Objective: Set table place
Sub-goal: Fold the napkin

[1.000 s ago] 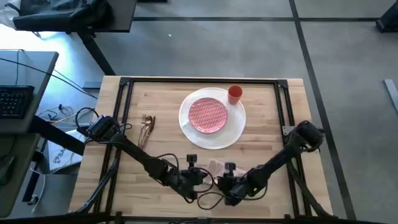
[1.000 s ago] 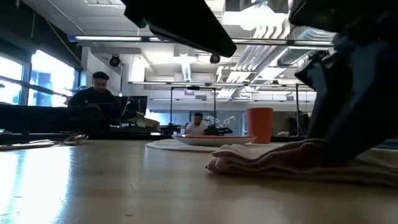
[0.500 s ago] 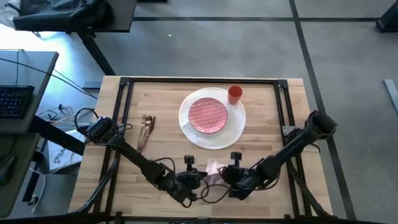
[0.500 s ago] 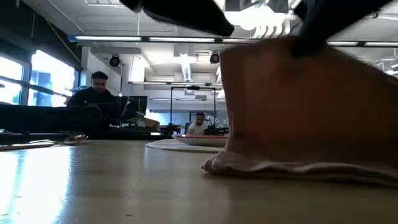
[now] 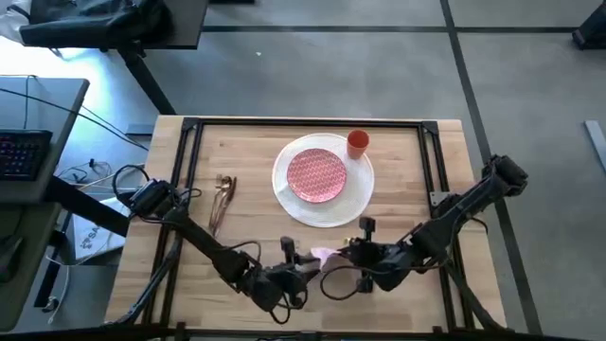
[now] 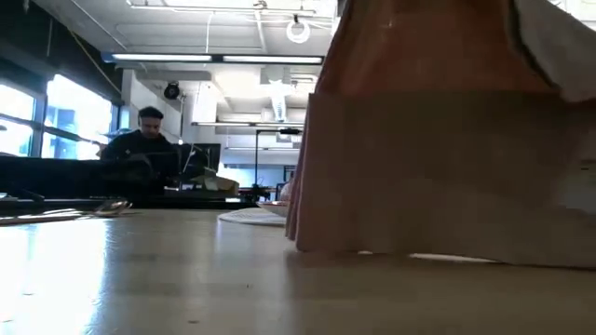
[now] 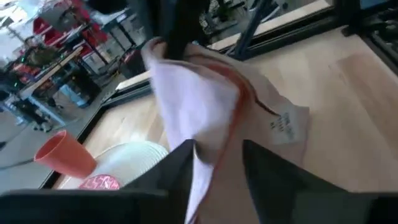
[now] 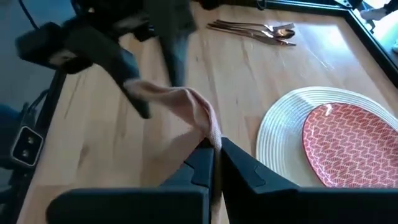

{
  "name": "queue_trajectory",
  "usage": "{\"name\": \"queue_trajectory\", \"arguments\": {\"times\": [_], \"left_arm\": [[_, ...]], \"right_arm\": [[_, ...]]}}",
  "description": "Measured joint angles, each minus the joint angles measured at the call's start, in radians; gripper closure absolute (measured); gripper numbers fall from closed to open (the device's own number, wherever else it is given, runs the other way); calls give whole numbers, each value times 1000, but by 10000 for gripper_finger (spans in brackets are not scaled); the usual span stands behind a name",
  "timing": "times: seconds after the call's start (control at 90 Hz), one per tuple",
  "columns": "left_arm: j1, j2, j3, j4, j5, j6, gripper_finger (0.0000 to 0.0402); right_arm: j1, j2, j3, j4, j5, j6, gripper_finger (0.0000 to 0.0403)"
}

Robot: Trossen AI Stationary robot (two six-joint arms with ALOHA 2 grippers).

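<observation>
The pale pink napkin (image 5: 320,254) is held up near the table's near edge between my left gripper (image 5: 301,271) and my right gripper (image 5: 334,258), the right one shut on it. In the low view the napkin (image 6: 438,140) hangs like a curtain. Behind it, mid-table, the large white plate (image 5: 358,197) carries the red-patterned plate (image 5: 316,175). The orange cup (image 5: 357,143) stands at the white plate's far right rim. The copper cutlery (image 5: 223,197) lies left of the plates. My left gripper has the napkin running between its two fingers (image 7: 214,152), and the cloth rises away from them toward the other gripper. In the right wrist view its fingers (image 8: 135,94) are at one bunched end of the cloth; which layers they hold, if any, I cannot tell. My right gripper pinches a gathered bit of the napkin's upper part (image 8: 213,132) between its two fingertips. The cloth stretches from there across to my left gripper. It hangs below, with its lower edge (image 6: 419,253) on the tabletop.
A black rail frame (image 5: 189,170) runs around the wooden tabletop. A grey desk with a keyboard (image 5: 21,152) stands off the table's left side. Bare wood (image 5: 256,161) lies between the cutlery and the plates. People sit in the room beyond (image 6: 144,140).
My right gripper has gone up and toward the table's far and right side with the napkin. The napkin, a folded heap on the table a second ago, has been drawn up and spread out; it now hangs with only its lower edge on the wood.
</observation>
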Motion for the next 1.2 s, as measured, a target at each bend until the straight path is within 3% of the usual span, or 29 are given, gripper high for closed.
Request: {"name": "queue_trajectory", "arguments": {"times": [0.133,0.256,0.344,0.489,0.6,0.733,0.933,1.078,1.2], "left_arm": [[19,0,0,0,-59,-20,233],[39,0,0,6,11,-22,243],[45,0,0,19,38,-13,278],[43,-1,0,47,17,61,379],[30,-23,0,95,-87,160,394],[18,-95,44,96,-208,327,400],[1,-191,115,85,-210,490,401],[-16,-203,117,-10,-167,395,401],[-7,-180,105,-207,-11,87,401]], "right_arm": [[2,0,0,4,-11,15,403],[11,0,-1,12,-22,17,403],[18,0,-1,15,-24,18,403],[28,0,-1,16,-23,3,403],[28,0,-1,15,-19,-37,403],[25,-4,31,-32,83,-102,392],[30,-7,160,-127,219,-133,329],[42,-3,151,-121,185,-125,283],[56,1,40,-29,120,-75,262]]}}
